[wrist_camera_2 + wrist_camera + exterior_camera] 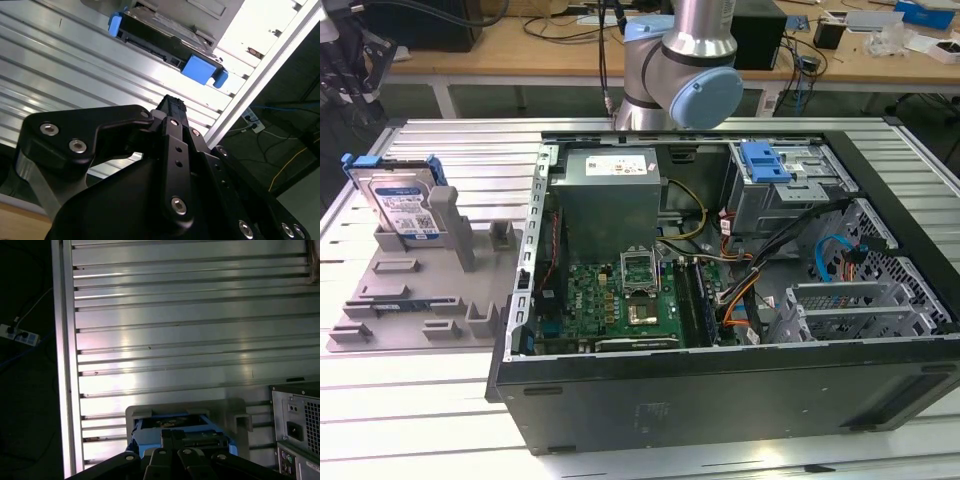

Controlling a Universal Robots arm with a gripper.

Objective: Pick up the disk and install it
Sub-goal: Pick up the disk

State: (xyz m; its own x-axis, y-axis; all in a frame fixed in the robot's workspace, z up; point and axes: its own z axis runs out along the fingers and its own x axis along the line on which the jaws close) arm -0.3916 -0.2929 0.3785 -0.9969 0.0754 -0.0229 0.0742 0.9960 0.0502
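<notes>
Silver disk (405, 205) stands upright in the grey holder (460, 240), on the exterior view's left of the case (720, 405) | your claw (172, 434) points at its blue-framed edge, apart from it, jaws together, gripping nothing.

No wording or number could be made out anywhere. The disk (404, 208), which stood upright in the grey holder (420, 300) at the exterior view's left, carried a white-and-blue label (410, 214) with barcode-like marks, but its print was too small to read. The power supply (610, 200) inside the open computer case (720, 400) bore a white sticker (620, 163) on its upper face, and its lines of print were just as illegible.
</notes>
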